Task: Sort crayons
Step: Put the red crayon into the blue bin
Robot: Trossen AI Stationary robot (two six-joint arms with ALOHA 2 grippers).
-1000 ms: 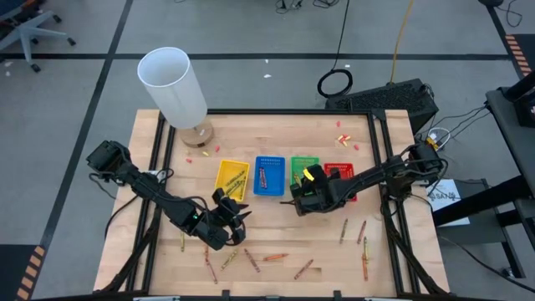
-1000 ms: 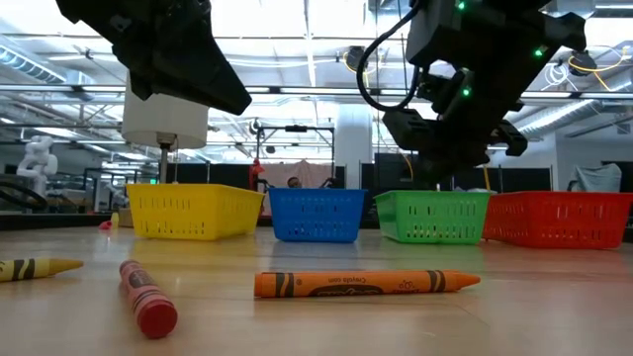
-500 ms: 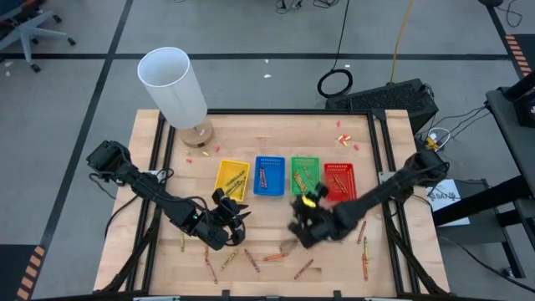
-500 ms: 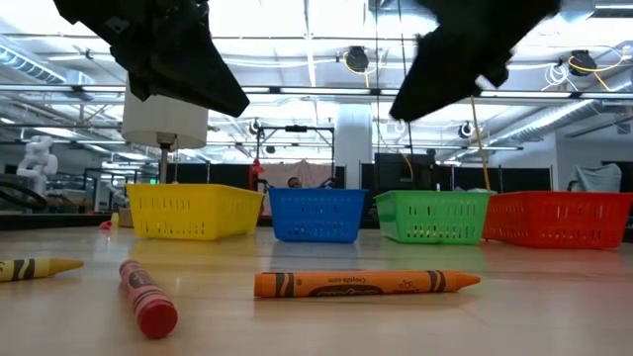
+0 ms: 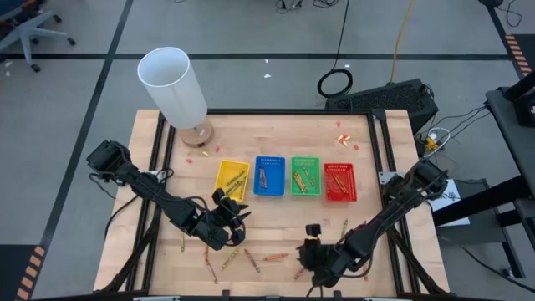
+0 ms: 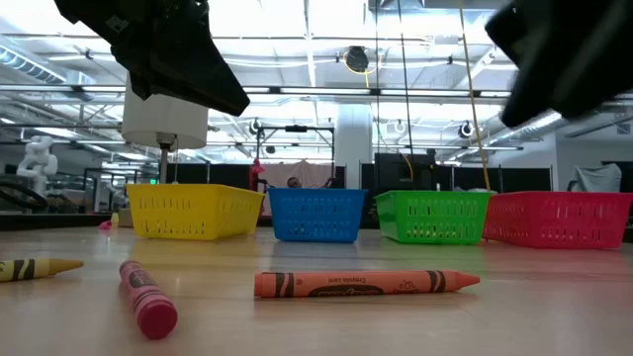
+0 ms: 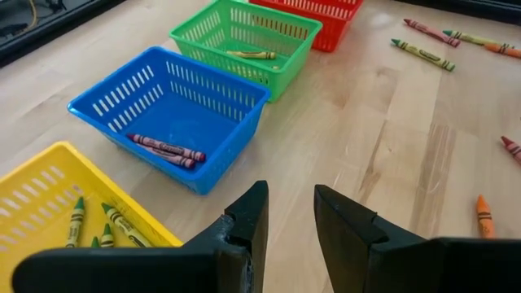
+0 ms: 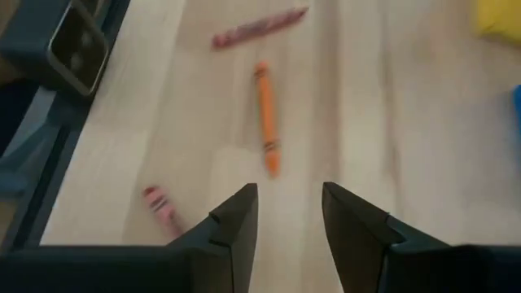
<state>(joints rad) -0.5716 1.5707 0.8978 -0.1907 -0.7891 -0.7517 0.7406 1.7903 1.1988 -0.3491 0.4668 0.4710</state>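
Right now the right gripper (image 5: 315, 251) hangs empty over the table's (image 5: 384, 180) near edge, fingers (image 8: 232, 224) parted, with an orange crayon (image 8: 266, 119) lying just ahead of the tips and red ones (image 8: 163, 206) to the sides. Left gripper (image 5: 234, 213) waits unclenched and empty near the yellow tray (image 5: 222, 177). Other crayons lie loose on the wood or in the blue tray (image 7: 175, 114) and green tray (image 7: 244, 45).

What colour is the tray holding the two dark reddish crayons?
Blue. The tray with both crayons shows best in the left wrist view.
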